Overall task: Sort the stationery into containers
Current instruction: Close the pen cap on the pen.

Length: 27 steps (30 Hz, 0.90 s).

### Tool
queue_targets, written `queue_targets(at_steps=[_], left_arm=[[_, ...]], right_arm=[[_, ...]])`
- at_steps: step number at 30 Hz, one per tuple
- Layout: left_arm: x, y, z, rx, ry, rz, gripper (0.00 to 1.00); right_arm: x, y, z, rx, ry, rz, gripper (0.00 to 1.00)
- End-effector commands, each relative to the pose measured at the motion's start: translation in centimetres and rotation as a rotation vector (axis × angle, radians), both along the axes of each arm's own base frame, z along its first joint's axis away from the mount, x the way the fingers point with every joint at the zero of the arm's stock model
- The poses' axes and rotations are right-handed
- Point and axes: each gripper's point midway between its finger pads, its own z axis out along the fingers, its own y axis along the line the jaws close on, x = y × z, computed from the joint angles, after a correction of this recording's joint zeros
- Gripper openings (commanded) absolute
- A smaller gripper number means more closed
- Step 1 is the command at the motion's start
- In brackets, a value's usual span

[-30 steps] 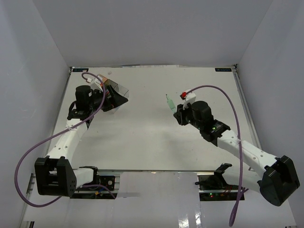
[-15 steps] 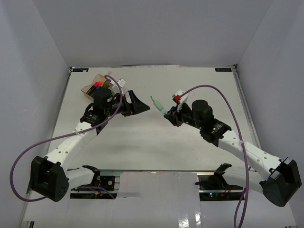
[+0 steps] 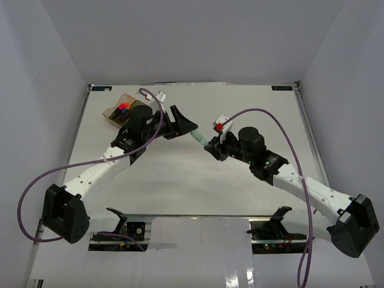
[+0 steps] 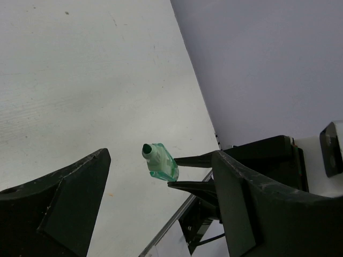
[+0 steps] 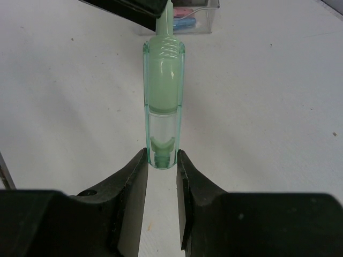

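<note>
Left end effector (image 4: 159, 155), jaws wide, has swung over to the mint marker (image 5: 162, 88) that the right end effector (image 5: 162, 160) clamps: handover likely.

Bright, even diffuse light, faint soft shadows on the table (image 3: 180, 186), left pincer (image 4: 161, 154) fingers (image 4: 59, 209) slightly blurred up close

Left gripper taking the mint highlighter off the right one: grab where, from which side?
On the mint highlighter, grip the free barrel behind the ribbed neck; the right gripper pinches only its clear tail. I'd bring the open left gripper in from the tip end, along its axis: the tip points between its fingers.
</note>
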Motion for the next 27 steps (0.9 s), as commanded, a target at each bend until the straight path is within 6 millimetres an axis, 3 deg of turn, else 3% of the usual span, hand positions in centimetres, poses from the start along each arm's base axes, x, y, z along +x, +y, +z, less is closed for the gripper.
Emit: queue_targets(at_steps=[1,7,13,27], left_arm=[[0.8,-0.9,1.5,-0.016,-0.025,0.022,0.84],[0.8,-1.3,1.1,0.002,-0.032,0.035,0.62],[1.1,-1.2,2.0,-0.015,-0.087,0.051,0.39],[1.5,-0.3,2.3,0.028,-0.162,0.082,0.1]], right_arm=[[0.8,0.4,1.2,0.017,-0.065,-0.01,0.18],[0.8,0.5,0.6,0.01,-0.064,-0.014,0.18],[0.8,0.6,-0.2,0.0,-0.051,-0.011,0.18],[0.8,0.3,-1.2,-0.02,-0.037,-0.02,0.18]])
